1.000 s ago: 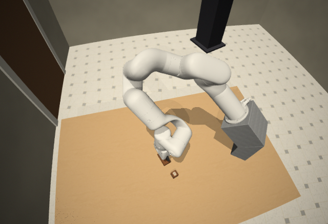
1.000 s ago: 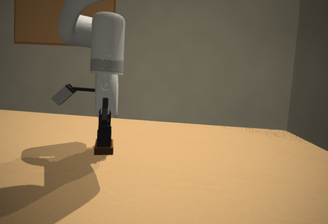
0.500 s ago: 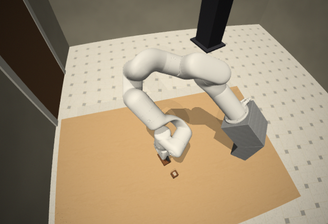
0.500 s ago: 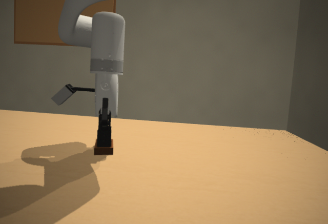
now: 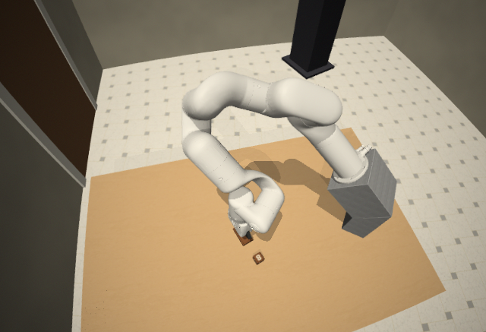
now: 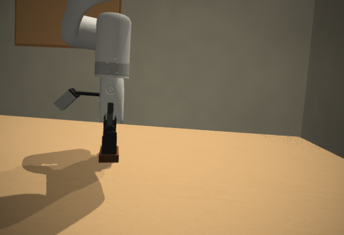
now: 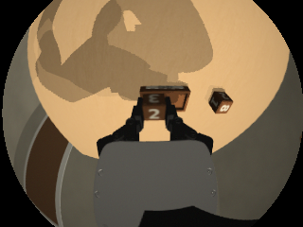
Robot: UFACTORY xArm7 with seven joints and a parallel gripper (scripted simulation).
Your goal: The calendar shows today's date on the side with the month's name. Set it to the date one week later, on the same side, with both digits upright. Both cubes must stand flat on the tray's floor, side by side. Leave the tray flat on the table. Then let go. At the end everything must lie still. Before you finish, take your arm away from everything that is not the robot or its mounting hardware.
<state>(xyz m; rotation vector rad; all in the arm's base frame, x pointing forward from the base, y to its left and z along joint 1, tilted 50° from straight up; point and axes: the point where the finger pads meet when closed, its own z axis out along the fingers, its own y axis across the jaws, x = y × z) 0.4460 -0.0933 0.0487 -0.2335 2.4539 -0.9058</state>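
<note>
In the wrist view, shows a tray point(image 5: 242, 239) point(image 6: 108, 158) point(image 7: 181, 102) on the table point(image 5: 156, 261) point(image 6: 222, 185) point(image 7: 256, 52), with one cube point(image 7: 154, 112) at its left part and the other cube point(image 5: 258, 257) point(image 7: 221, 101) on the table to its right, not touching it. From the top, places that other cube below and right of the tray

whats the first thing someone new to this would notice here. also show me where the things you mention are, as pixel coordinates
The big white arm point(image 5: 231, 93) point(image 6: 113, 37) grabs the eye first, arching over the wooden table point(image 5: 156, 261) point(image 6: 236, 185) point(image 7: 256, 47) from its grey base at the table's edge. Next come the black gripper fingers at the small brown tray point(image 5: 242, 238) point(image 6: 108, 158) point(image 7: 187, 100), on either side of a cube showing a 2 point(image 7: 154, 113). A second cube point(image 5: 258, 257) point(image 7: 221, 102), with an 8, sits outside the tray.
</note>
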